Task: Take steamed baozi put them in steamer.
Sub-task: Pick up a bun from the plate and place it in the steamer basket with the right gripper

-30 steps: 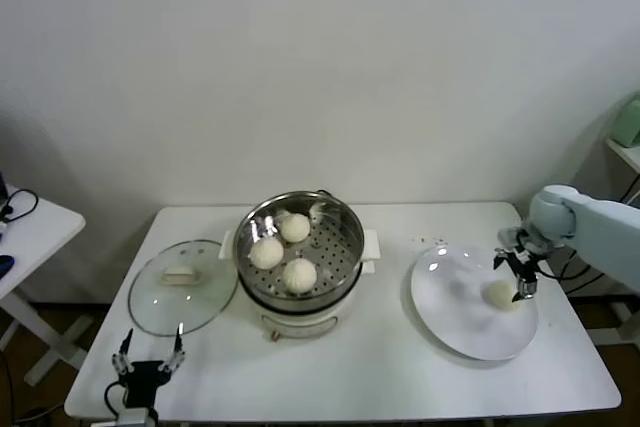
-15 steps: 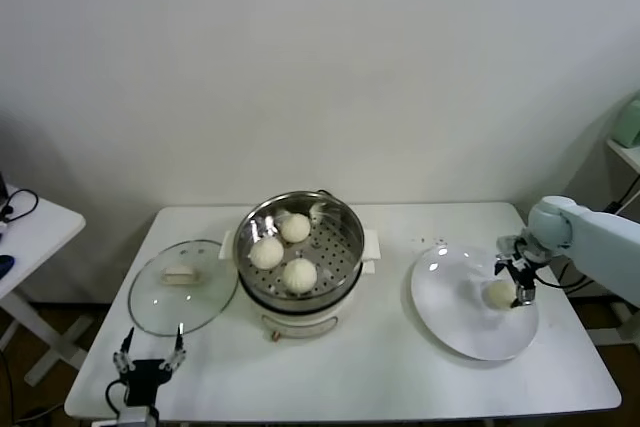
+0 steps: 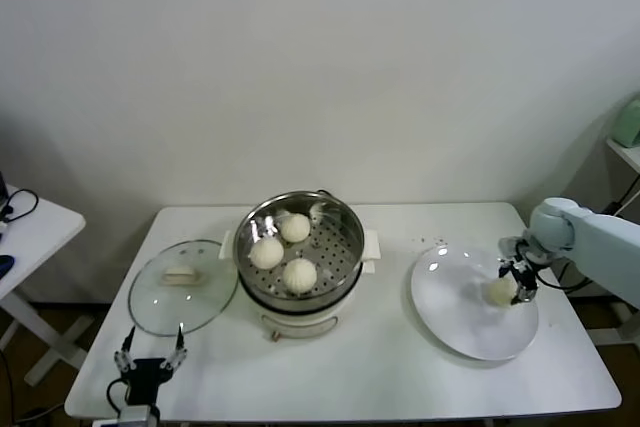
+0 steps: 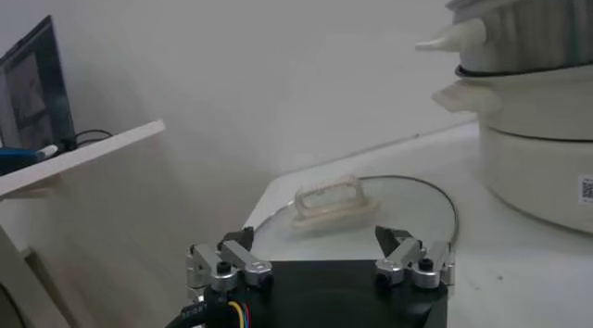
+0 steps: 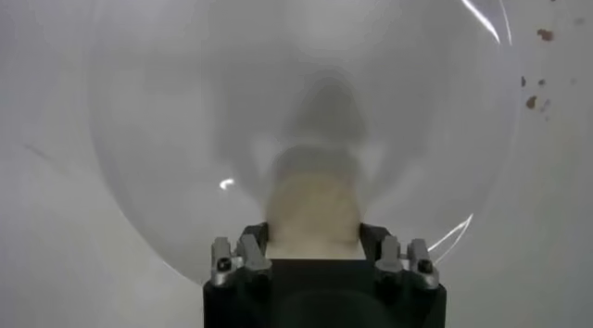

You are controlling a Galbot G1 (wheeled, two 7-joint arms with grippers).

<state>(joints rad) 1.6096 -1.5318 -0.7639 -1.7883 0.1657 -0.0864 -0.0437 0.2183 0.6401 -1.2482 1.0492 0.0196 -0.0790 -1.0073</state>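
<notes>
- R gripper [image 3: 518, 282] is down on the plate [image 3: 455, 332], far side from the steamer [image 3: 300, 247]; jaws pinching the last baozi [image 3: 502, 291] by its sides. Wrist view confirms: bun [image 5: 313, 212] sits between the two fingers [image 5: 243, 256], touching both.
- That bun is on the plate's outer half, away from the steamer. From the head view I can't tell if it's clear of the plate surface.
- 3 other baozi [image 3: 299, 274] already in the steamer, on the perforated tray, grouped toward the glass lid [image 3: 180, 287] side. Tray's plate-side half looks free, I'd aim there.
- Handling, my guess: bun is light, soft, squashy; skin smooth, maybe a bit tacky. Hard squeeze will dent or tear it, loose grip lets it roll out. Grip belongs across the widest part, low on the sides, not up on the dome.
- Steamer rim stands high, so bun needs good clearance going over it.
- L gripper [image 3: 148, 367] parked at the worktop [image 3: 400, 377] near edge, just on the near side of the lid; jaws spread, nothing in them. Wrist cam looks at the lid handle [image 4: 332, 200].
</notes>
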